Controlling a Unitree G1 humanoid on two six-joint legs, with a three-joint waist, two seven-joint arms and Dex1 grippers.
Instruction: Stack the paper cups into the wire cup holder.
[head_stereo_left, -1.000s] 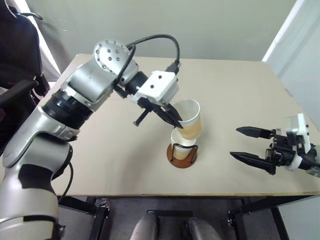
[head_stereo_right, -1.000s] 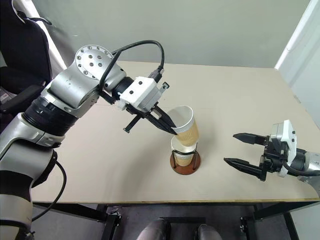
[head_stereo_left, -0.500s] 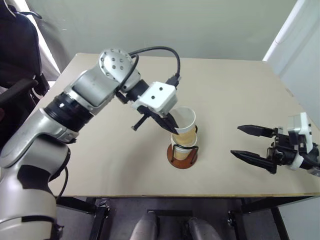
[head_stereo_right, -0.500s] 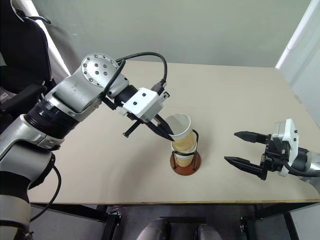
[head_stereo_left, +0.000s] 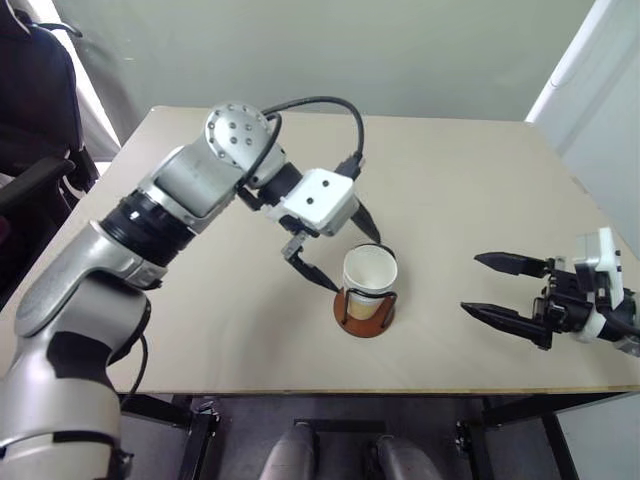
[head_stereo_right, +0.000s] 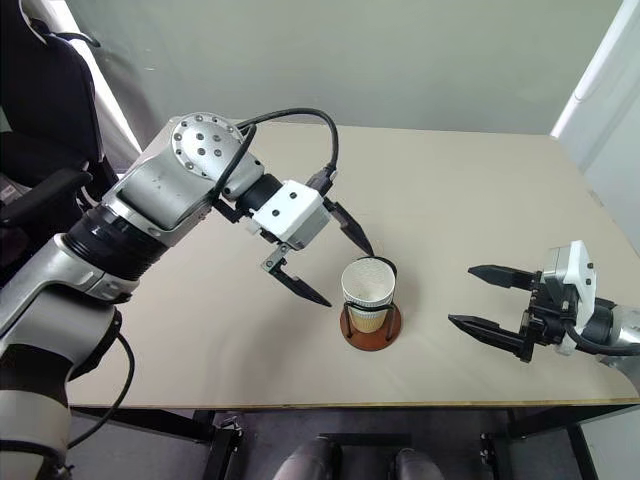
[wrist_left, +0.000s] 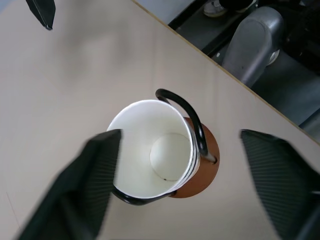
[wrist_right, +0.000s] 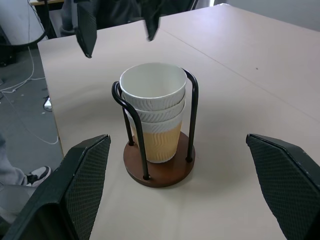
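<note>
Setting: probably a lab or office. Plain beige rectangular table (head_stereo_left: 470, 200); black padded chair (head_stereo_left: 35, 110) beside it; bare grey-green wall (head_stereo_left: 330, 50) behind it.

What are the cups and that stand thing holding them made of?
The paper cups look like paper: ribbed outer walls, smooth white insides, rolled rims. The wire cup holder seems to be thin black metal wire, bent into loops, on a round reddish-brown base that might be wood or plastic.
</note>
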